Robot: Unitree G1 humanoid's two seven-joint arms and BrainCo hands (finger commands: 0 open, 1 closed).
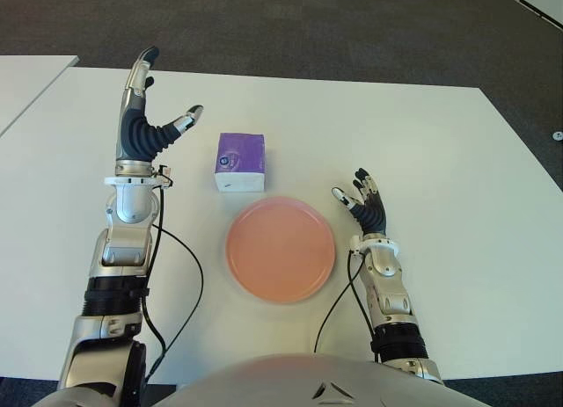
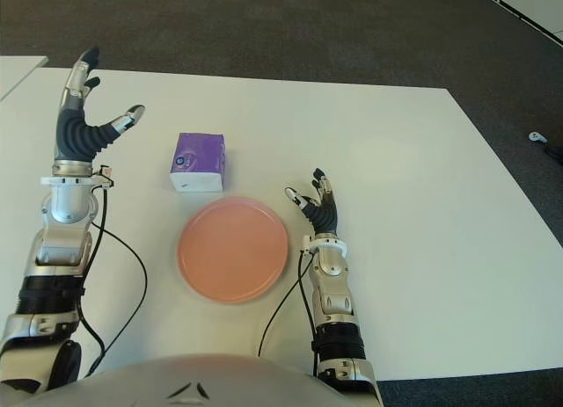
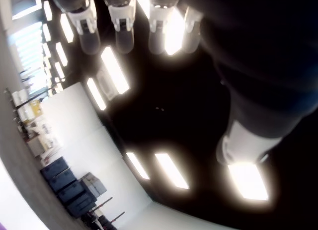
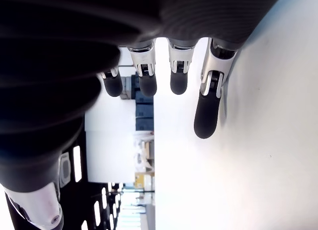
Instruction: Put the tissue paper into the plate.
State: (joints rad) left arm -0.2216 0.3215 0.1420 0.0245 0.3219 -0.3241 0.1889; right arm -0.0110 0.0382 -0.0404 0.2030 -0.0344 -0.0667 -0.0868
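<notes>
Both hands empty; tissue pack (image 1: pixel 241 161) just beyond plate (image 1: pixel 280 248).

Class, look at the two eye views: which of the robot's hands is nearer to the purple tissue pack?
Left. The left hand, open and raised, is just beside the tissue pack; the right hand, also open, is farther off, beside the plate.

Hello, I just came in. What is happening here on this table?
Nothing is being held at this moment. The tissue pack, purple and white, lies on the white table, just beyond the pink plate, which holds nothing. The left hand is raised with open fingers to the left of the pack, not touching it. The right hand is open too, to the right of the plate. The tissue is not yet in the plate.
</notes>
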